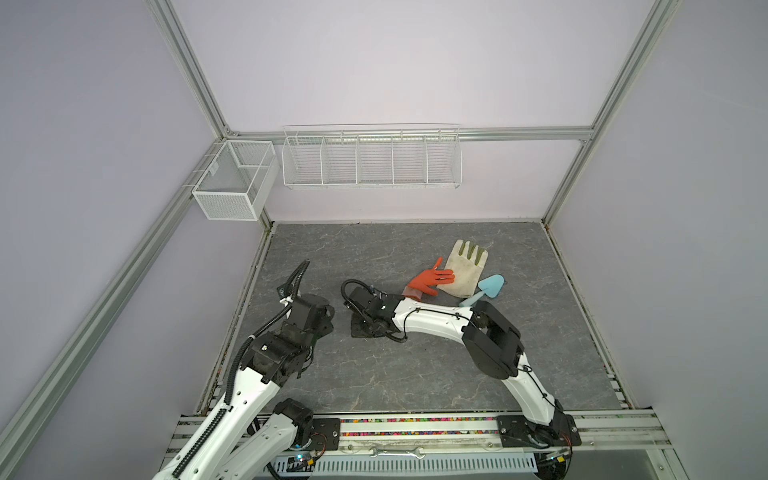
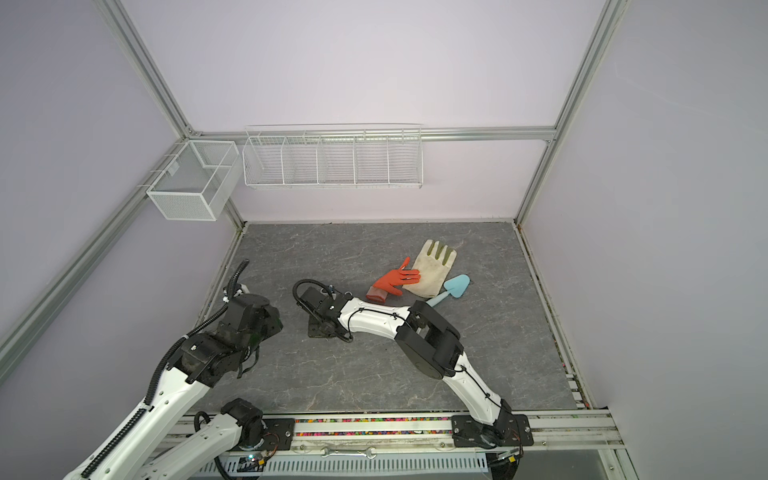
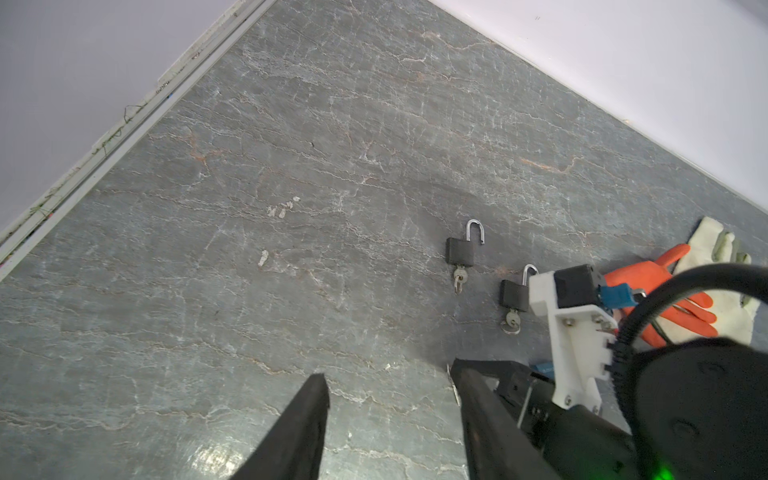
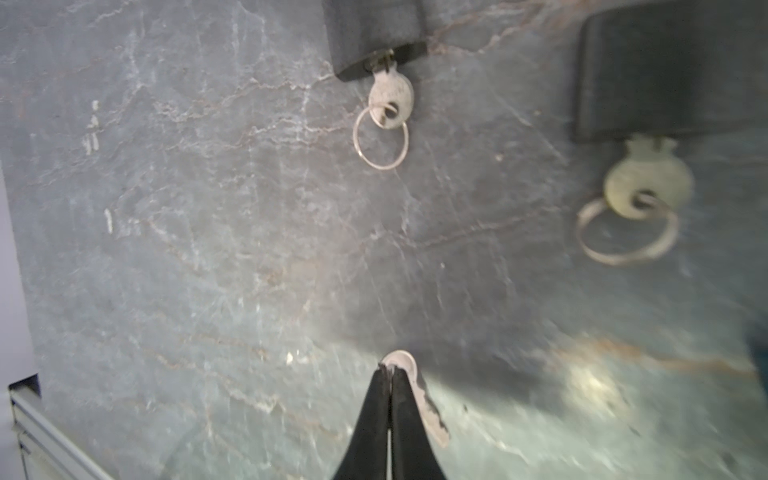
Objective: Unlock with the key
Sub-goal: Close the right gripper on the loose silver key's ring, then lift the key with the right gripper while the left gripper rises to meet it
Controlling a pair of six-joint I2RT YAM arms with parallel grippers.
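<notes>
My right gripper (image 4: 390, 368) is shut on a loose silver key (image 4: 419, 395), which lies along one finger just above the grey floor. Beyond it lie two black padlocks, each with a ringed key in its keyhole: one padlock (image 4: 374, 33) with its key (image 4: 390, 97), the other padlock (image 4: 665, 70) with its key (image 4: 646, 183). In the left wrist view the farther padlock (image 3: 460, 251) has its shackle sprung open. The nearer padlock (image 3: 513, 295) is partly hidden by the right wrist. My left gripper (image 3: 388, 374) is open and empty, close beside the right gripper.
An orange glove (image 1: 432, 278), a white glove (image 1: 465, 266) and a blue trowel (image 1: 488, 289) lie behind the right arm. A wire rack (image 1: 370, 160) hangs on the back wall and a mesh box (image 1: 232, 183) on the left wall.
</notes>
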